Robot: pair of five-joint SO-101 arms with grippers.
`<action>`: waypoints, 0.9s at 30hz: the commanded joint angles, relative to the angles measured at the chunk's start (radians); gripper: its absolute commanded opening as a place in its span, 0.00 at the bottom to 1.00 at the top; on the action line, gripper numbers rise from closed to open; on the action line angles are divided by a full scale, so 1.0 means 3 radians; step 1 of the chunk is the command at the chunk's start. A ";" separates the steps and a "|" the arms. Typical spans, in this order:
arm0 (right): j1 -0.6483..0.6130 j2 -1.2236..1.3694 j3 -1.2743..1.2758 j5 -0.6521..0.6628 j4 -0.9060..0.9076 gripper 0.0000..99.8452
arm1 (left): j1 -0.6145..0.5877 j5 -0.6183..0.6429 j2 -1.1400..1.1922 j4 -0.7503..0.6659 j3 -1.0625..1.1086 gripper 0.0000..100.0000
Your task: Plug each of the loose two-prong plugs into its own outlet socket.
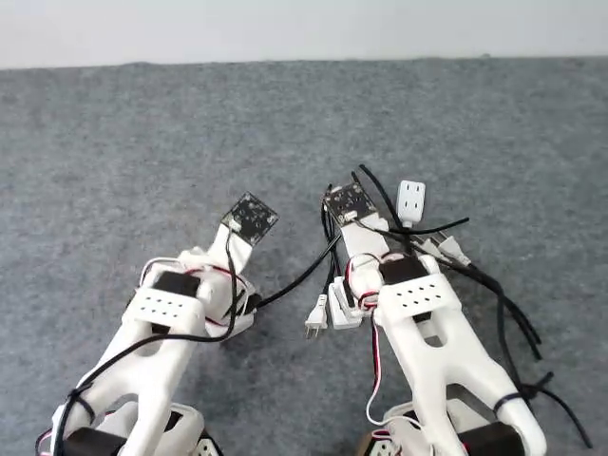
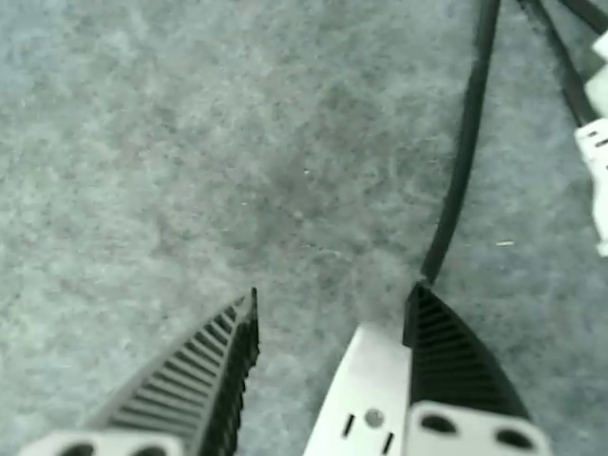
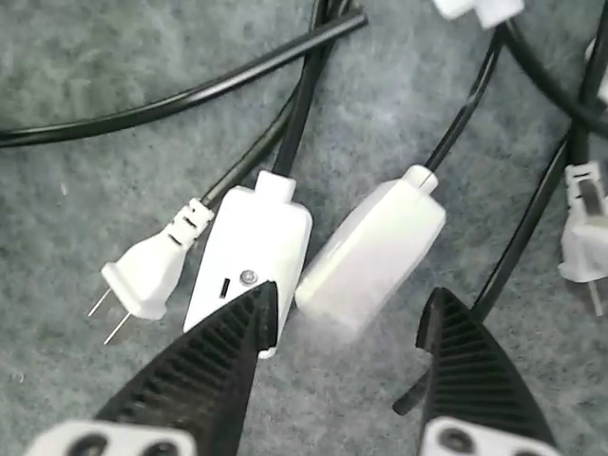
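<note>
Just beside two white sockets [image 3: 249, 252] lies a loose plug [image 3: 142, 275], prongs bare; likely light, hard and slick, its stiff cord [image 3: 226, 188] tugging back, so pinch the moulded body; right gripper [image 3: 351, 309] hangs above, jaws wide, empty; left gripper [image 2: 334, 299] wide open too, clamping nothing.

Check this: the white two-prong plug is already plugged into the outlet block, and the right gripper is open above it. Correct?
No. The right wrist view shows the two-prong plug lying loose beside the outlet block, prongs bare, not plugged in. The right gripper is open above the block.
</note>
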 commanded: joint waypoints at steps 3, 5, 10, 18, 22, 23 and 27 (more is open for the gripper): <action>0.0003 0.0003 0.0031 -0.0077 -0.0202 0.24 | 0.0051 -0.0020 -0.0266 -0.0107 0.0028 0.24; 0.0003 0.0003 0.0066 -0.0077 -0.0207 0.24 | 0.0056 -0.0020 -0.0281 -0.0123 0.0064 0.24; 0.0090 0.0008 0.0189 -0.0077 -0.0540 0.24 | 0.0056 -0.0026 -0.0281 -0.0123 0.0069 0.24; 0.0192 0.0115 0.0235 -0.0092 -0.0667 0.24 | 0.0056 -0.0026 -0.0276 -0.0123 0.0079 0.24; 0.0197 0.0534 0.0031 -0.0092 -0.0586 0.24 | 0.0056 -0.0026 -0.0261 -0.0123 0.0079 0.24; 0.0207 0.0642 -0.0082 -0.0092 -0.0483 0.24 | 0.0056 -0.0026 -0.0261 -0.0123 0.0079 0.24; 0.0294 0.1107 -0.0527 -0.0082 -0.0069 0.24 | 0.0056 -0.0026 -0.0261 -0.0123 0.0084 0.24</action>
